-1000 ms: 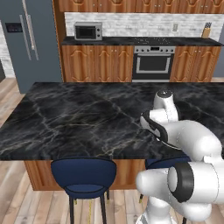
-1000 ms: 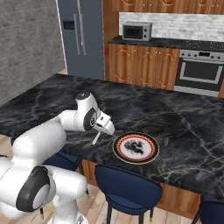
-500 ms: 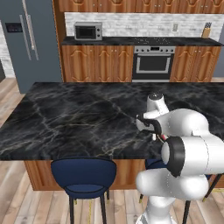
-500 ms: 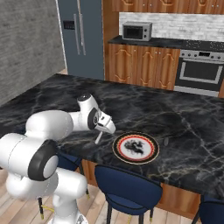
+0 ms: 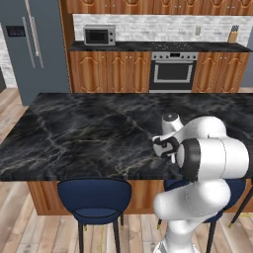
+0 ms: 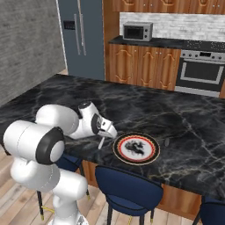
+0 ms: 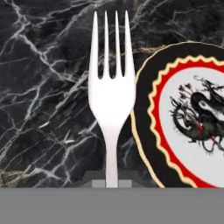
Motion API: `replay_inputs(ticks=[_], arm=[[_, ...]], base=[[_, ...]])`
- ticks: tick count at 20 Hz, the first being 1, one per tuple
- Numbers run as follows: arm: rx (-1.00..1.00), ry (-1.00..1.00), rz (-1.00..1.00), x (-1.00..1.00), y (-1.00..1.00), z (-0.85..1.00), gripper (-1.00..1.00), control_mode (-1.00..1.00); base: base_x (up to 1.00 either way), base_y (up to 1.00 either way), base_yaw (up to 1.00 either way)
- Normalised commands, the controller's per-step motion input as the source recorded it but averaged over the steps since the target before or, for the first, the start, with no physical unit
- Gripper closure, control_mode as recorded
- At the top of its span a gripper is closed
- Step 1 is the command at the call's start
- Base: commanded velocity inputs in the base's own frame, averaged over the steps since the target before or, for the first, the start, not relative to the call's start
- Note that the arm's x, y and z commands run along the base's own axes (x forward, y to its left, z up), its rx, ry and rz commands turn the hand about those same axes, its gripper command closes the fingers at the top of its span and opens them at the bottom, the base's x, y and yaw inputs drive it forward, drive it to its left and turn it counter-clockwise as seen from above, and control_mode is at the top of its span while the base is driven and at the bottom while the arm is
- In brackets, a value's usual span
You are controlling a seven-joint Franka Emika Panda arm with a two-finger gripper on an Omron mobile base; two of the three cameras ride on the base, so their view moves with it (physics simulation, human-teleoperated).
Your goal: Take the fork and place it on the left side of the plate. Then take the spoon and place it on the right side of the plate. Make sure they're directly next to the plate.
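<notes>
Black marble with pale veins covers the tabletop (image 6: 184, 114) of a kitchen island, where a white robot arm is working near the front edge. Its gripper (image 6: 104, 137) has come down and forward over the last second, from a raised pose to one low over the stone. The jaws are pressed together on the handle of the fork (image 7: 111, 94), a thin pale fork with four tines.

In the hand view the fork points away from the camera, tines up in the picture, its head just beside the dark rim of the plate (image 7: 144, 131). The fork's edge and the plate's rim look almost touching, though whether the fork already rests on the marble or hangs just above it cannot be told. In the right base view the plate (image 6: 121, 154) lies near the front edge of the tabletop, and the fork (image 6: 101, 142) shows as a pale sliver at the plate's left side, under the gripper.

A small dark object (image 6: 167, 141) lies on the marble just right of the plate; it is too small to identify, but may be the spoon.

The lowering suggests the fork placement is nearly done. Letting go looks like the next step, with the spoon half of the task still ahead.
</notes>
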Motion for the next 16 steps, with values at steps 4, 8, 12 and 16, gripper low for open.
replay_inputs(ticks=[4,8,12,16], arm=[[-0.01,0.00,0.02,0.09,-0.19,-0.27,1.00,-1.00],[0.00,0.00,0.02,0.18,-0.22,-0.15,1.00,-1.00],[0.00,0.00,0.01,0.26,-0.10,-0.10,1.00,-1.00],[0.00,0.00,0.01,0.24,-0.04,-0.13,1.00,-1.00]], base=[[0.00,0.00,0.00],[0.00,0.00,0.00],[0.00,0.00,0.00],[0.00,0.00,0.00]])
